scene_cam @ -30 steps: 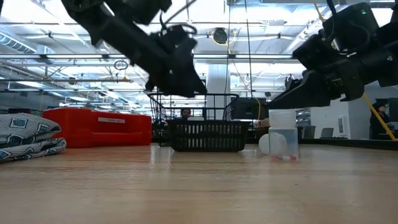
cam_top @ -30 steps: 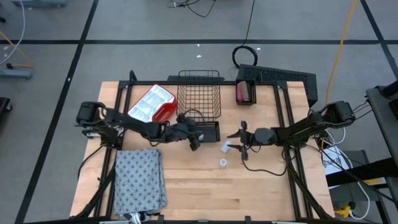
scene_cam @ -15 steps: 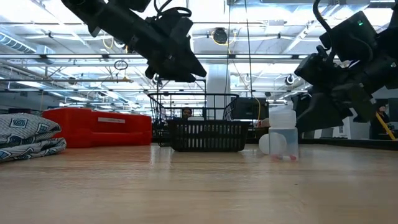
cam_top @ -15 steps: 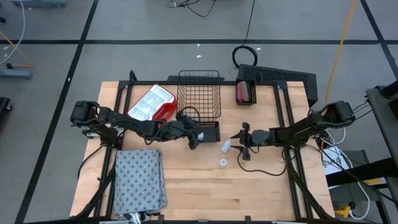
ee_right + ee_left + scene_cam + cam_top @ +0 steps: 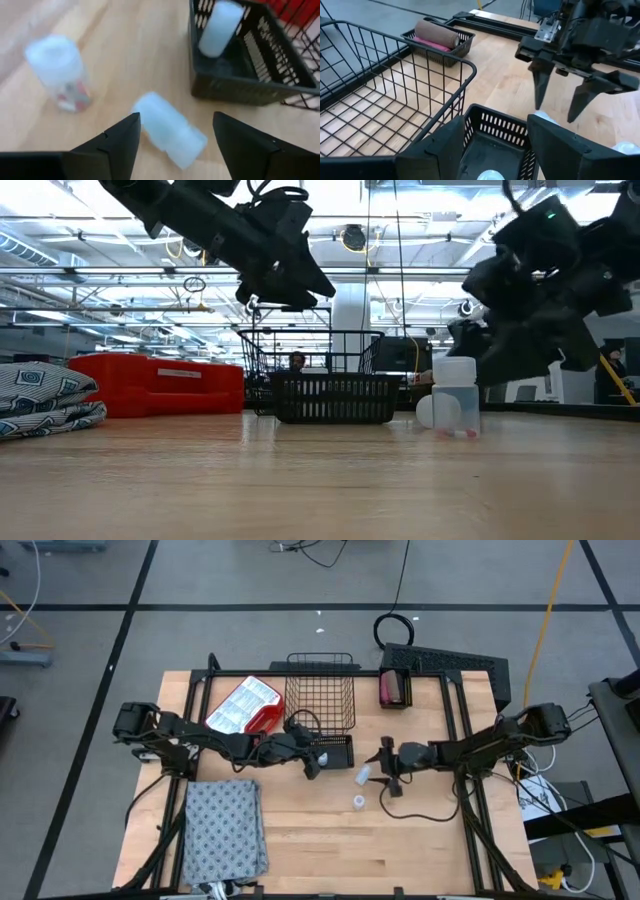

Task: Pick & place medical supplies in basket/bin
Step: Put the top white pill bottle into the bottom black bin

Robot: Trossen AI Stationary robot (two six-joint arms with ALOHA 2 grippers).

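From above, the left gripper (image 5: 316,762) is hovering over the small black bin (image 5: 335,751) at 6 o'clock of the wire basket (image 5: 320,690); the right gripper (image 5: 385,765) is facing a tipped vial (image 5: 363,776), and an upright vial (image 5: 357,802) is standing at 6 o'clock of that, with the grey cloth (image 5: 223,825) lying at the table's 8 o'clock. The low view is showing both grippers raised off the tabletop. The left wrist view is showing spread, empty jaws above a vial in the bin (image 5: 490,175). The right wrist view is showing wide, empty jaws flanking the tipped vial (image 5: 170,129).
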